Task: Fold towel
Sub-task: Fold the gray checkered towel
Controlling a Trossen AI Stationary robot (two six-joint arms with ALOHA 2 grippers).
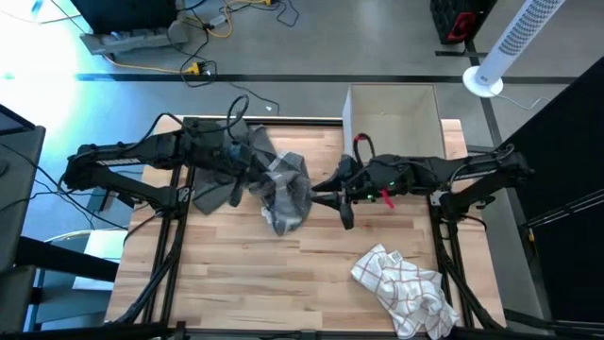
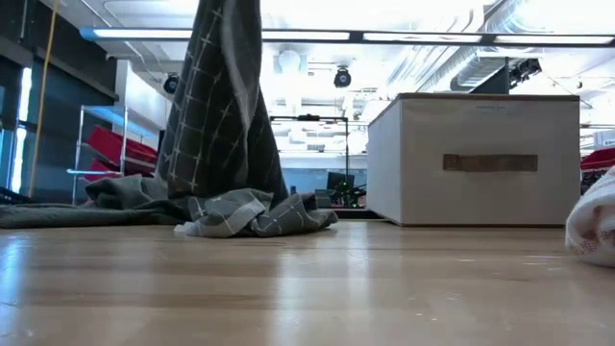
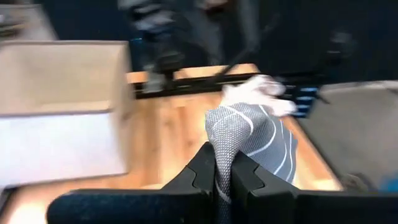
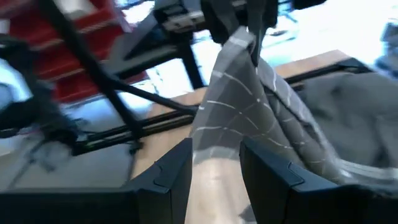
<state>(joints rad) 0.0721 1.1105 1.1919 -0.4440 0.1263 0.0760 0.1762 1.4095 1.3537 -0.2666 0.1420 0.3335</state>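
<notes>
A: What does the left wrist view add to the overhead one?

B: The left gripper [image 3: 223, 177] is pinching a fold of the grey checked towel [image 3: 249, 140] between its pressed fingers; from above that grip is hidden.

A: And the low view?

B: The towel [image 2: 216, 115] hangs as a near-vertical column, long axis upright, its bottom bunched on the table [image 2: 307, 288].

A: The right gripper [image 4: 214, 168]?

B: Fingers spread, towel just ahead, not gripped.

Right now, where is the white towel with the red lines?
In the high view the white towel lies crumpled at the table's front right corner, below the right gripper, apart from the gray towel.
</notes>
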